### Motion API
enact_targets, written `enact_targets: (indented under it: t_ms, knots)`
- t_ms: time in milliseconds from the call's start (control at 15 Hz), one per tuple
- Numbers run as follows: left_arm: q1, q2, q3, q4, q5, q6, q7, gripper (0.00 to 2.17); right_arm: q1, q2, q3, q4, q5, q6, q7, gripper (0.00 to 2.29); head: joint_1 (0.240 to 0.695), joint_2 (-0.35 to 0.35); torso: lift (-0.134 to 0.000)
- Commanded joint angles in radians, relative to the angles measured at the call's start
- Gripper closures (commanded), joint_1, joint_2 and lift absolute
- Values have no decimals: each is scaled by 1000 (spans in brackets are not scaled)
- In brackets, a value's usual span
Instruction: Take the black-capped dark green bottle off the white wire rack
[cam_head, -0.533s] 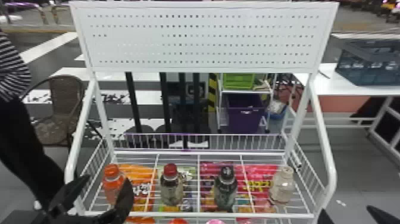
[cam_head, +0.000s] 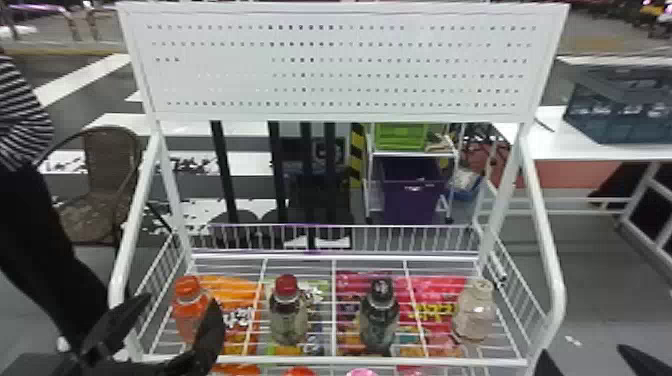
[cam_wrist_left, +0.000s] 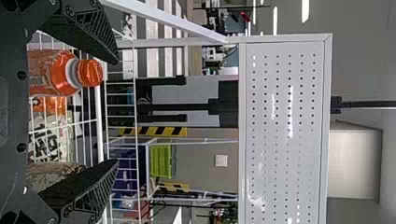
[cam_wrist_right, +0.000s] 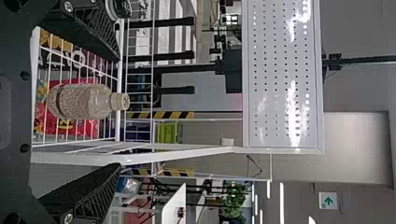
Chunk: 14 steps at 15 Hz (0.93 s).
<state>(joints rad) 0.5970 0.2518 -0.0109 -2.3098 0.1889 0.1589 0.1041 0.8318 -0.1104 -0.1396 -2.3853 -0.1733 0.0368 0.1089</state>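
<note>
The black-capped dark green bottle (cam_head: 379, 320) stands upright on the white wire rack (cam_head: 334, 361), third from the left in its row. My left gripper (cam_head: 175, 312) is open at the rack's left front, by the orange bottle; in the left wrist view the left gripper (cam_wrist_left: 114, 112) has the orange bottle between its fingertips. At the lower right of the head view, my right gripper (cam_head: 582, 357) is open beyond the rack's right front corner. The right wrist view has the right gripper (cam_wrist_right: 119, 112) wide apart, the pale-capped bottle (cam_wrist_right: 122, 8) lying past the fingers.
An orange bottle (cam_head: 189, 310) and a red-capped bottle (cam_head: 288, 312) stand left of the dark green one, a pale-capped bottle (cam_head: 472, 312) to its right. Snack bags lie below the wires. The rack's side rail (cam_head: 545, 240) rises near my right gripper.
</note>
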Motion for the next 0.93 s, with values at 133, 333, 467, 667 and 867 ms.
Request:
enact_targets:
  t_ms: [133,333,467,667,867]
  knots:
    - [0,0,-3,0,0,0,-1,144,-3,0,3,18,8,-22,0,83,499,0,0]
    - [-3,0,-4,4,1,0,-1,144,-19,2,23,132,14,-154,3,83,499,0,0]
    - [-5,0,-4,6,0,3,-1,144,-43,2,55,265,24,-314,9,83,499,0,0]
    - [-9,0,-7,7,1,12,-1,144,-146,0,137,515,57,-541,9,93,499,0,0]
    - [-9,-2,-21,9,-5,28,-1,144,-275,-11,232,703,67,-596,9,97,499,0,0]
